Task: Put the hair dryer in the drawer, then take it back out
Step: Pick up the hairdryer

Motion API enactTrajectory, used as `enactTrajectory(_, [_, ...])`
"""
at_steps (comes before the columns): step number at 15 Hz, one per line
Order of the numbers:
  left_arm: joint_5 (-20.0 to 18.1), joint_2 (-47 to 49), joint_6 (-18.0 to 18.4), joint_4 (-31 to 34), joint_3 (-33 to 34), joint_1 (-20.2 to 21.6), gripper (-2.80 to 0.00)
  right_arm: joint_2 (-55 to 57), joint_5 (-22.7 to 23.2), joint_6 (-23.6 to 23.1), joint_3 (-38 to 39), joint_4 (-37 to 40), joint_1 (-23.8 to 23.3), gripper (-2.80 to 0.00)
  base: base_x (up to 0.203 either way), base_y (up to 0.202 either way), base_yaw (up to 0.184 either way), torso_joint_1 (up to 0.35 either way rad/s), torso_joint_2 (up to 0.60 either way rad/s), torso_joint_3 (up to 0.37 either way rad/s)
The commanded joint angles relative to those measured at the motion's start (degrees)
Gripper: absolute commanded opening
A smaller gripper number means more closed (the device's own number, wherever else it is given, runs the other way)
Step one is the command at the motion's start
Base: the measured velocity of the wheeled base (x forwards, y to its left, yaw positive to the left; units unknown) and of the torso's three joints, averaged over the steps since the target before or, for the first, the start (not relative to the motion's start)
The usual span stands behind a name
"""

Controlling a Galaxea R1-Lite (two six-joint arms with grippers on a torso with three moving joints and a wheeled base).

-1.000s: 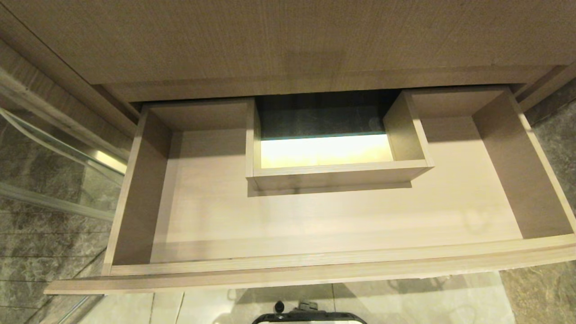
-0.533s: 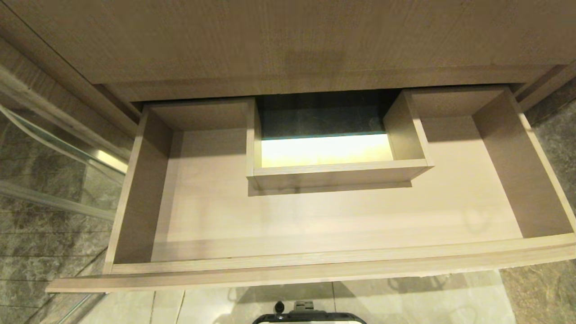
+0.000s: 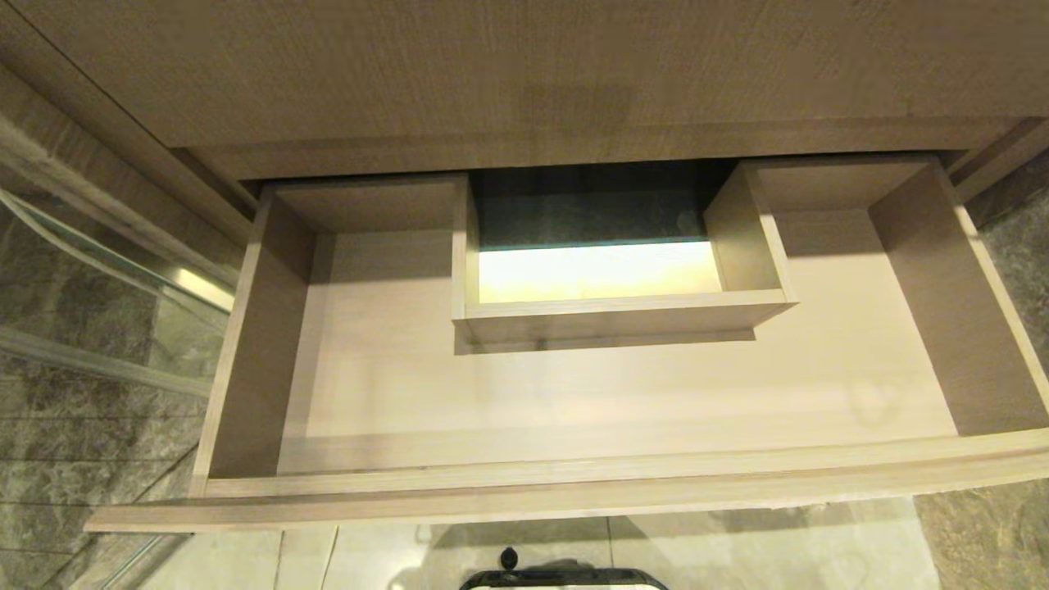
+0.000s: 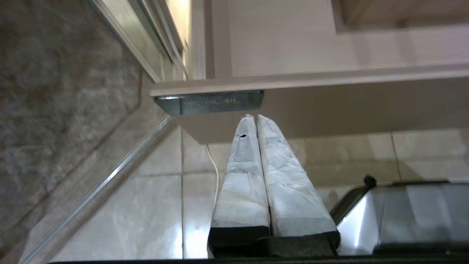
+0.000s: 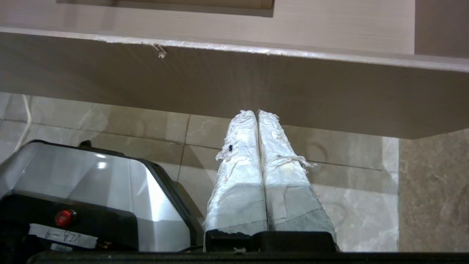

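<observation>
Below the head camera the drawer (image 3: 574, 492) stands pulled fully out, its U-shaped inside wrapping round a boxed cut-out (image 3: 623, 315) at the back centre. Vs a second ago the whole view has slid slightly: cut-out and side walls sit a touch further right, and less of the robot's base (image 3: 561, 580) shows at the bottom edge. That looks like the camera shifting w/ the torso, not the drawer moving. Contents unchanged: bare floor panel, nothing in it.

Hair dryer: not visible in any view, so its place can't be told. With the drawer bare and both claws holding nothing, I can't judge whether the put-in step hasn't begun or the take-out is already done.

Left claw (image 4: 255, 118) hangs low under the drawer front, fingers pressed together, empty, tips near a small dark label (image 4: 210, 102) on the front's upper edge. Right claw (image 5: 256, 113) likewise closed and empty, below the front panel, above the pale floor tiles (image 5: 348, 205). A thin white cable (image 4: 216, 165) runs down by the left one.
</observation>
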Motion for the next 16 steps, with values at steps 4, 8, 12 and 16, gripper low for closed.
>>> enactTrajectory(4, [0.0, 0.0, 0.0, 0.0, 0.1, 0.0, -2.80, -2.2, 0.0, -0.3, 0.1, 0.1, 0.0, -2.80, -0.002, -0.003, 0.092, 0.235, -0.42, -0.183])
enactTrajectory(8, [0.0, 0.0, 0.0, 0.0, 0.1, 0.0, -2.80, -2.2, 0.0, -0.2, 0.0, 0.1, 0.0, -2.80, 0.000, -0.002, 0.071, 0.200, -0.42, -0.175])
enactTrajectory(12, [0.0, 0.0, 0.0, 0.0, 0.1, 0.0, -2.80, -2.2, 0.0, -0.3, 0.0, 0.1, 0.0, -2.80, 0.000, 0.000, 0.000, 0.047, -0.07, -0.035])
enactTrajectory(16, [0.1, 0.0, 0.0, 0.0, 0.1, 0.0, -2.80, -2.2, 0.0, 0.0, 0.0, 0.0, -0.1, -2.80, 0.000, 0.000, 0.000, 0.000, 0.00, 0.000])
